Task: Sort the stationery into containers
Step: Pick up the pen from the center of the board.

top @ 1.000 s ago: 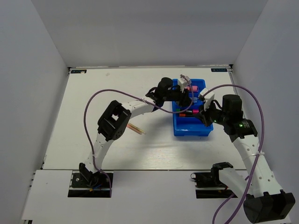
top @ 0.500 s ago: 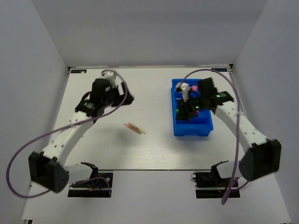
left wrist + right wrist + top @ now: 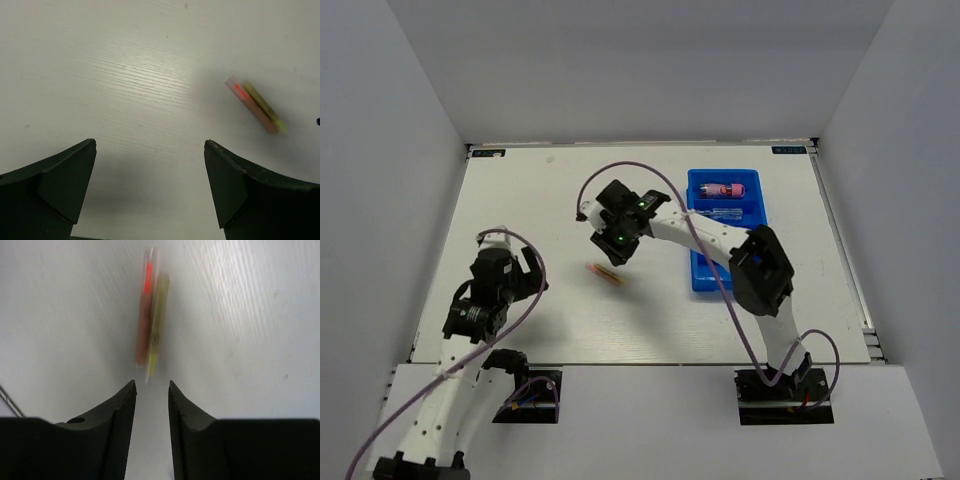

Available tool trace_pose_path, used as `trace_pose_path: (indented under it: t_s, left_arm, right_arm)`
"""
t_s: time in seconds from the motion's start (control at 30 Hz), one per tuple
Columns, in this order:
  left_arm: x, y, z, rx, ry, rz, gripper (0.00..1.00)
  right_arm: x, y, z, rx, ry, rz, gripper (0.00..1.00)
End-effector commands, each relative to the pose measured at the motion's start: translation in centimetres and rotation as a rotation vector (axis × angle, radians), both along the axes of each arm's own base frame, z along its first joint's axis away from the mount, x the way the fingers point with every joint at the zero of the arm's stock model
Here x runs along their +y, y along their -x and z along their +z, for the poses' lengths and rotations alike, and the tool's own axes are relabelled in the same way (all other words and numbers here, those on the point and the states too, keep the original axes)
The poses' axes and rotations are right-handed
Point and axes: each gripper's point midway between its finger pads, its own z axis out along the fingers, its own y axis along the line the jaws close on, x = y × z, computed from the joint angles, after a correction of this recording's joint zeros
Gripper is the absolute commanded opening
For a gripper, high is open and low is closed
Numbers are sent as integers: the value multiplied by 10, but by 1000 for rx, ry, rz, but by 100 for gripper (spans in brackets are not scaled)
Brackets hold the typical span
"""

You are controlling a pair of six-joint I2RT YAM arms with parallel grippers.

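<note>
- Judging by what lies where, the sort looks close to its end. The blue bin point(image 3: 691, 200) stands on the right half of the tabletop point(image 3: 520, 190), with a pink tube point(image 3: 725, 189) in its far compartment and something pale in the next one (too small to name from above). The right arm partly hides the nearer compartments.
- Left to do, as far as the views show: two thin sticks point(image 3: 607, 273), one reddish-tan and one yellowish. They lie side by side and touching on the bare tabletop, well apart from the bin and to its left.
- The right arm's fingers point(image 3: 125, 410) reach across from the bin side and hang over the sticks. In the wrist view only a narrow gap parts them, with nothing in it, and the sticks (blurred there) lie just beyond the tips.
- The left arm's fingers point(image 3: 225, 175) are spread wide and empty, low over the tabletop on the left. The sticks sit off to one side of their view, not between them.
- My reading is that the step in hand is the right arm picking up the sticks. Nothing is gripped, so the pickup and the carry to a compartment are not yet done.
</note>
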Motion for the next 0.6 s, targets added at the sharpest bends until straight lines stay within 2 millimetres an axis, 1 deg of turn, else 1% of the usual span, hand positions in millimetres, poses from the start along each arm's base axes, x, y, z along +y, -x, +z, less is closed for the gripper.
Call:
trace_pose_path:
  t_s: [0.0,0.03,0.07,0.1,0.13,0.17,0.2,0.27,0.3,0.37,0.4,0.53,0.57]
  left_arm:
    - [31,3,2,-60,-17,170,100]
    - [32,5,1,-57,-15,180,100]
    - [33,5,2,-63,-2,189,100]
    - [32,5,3,-69,6,187,100]
    - [32,5,1,-67,10,185,100]
    - [32,5,1,-65,9,185,100]
    - [31,5,0,-53,8,182,100]
    - [30,5,0,-47,11,177,100]
    - [30,5,-1,-44,12,175,100]
    - [27,4,-1,-42,21,166,100]
    - [27,5,-2,-38,23,164,100]
    - [26,4,-1,-41,26,157,100]
    - [26,5,-2,-39,24,157,100]
  right_arm:
    - [21,-24,19,-70,-10,-78,32]
    - [28,-23,15,-63,-12,-68,32]
    - [33,-24,1,-50,10,-62,32]
    - [37,-22,-2,-52,12,-55,32]
    - [39,-19,-10,-54,27,-49,30]
    - [42,-23,-14,-73,23,-54,30]
    - [42,-22,-19,-78,33,-51,30]
    - [44,-24,-22,-89,37,-58,30]
    - [45,-25,-28,-87,47,-59,30]
    - [47,-27,-28,-99,48,-61,30]
    - [48,-26,-33,-97,55,-59,30]
    - [47,-27,-37,-93,61,-63,30]
    - [47,-24,-42,-87,72,-56,30]
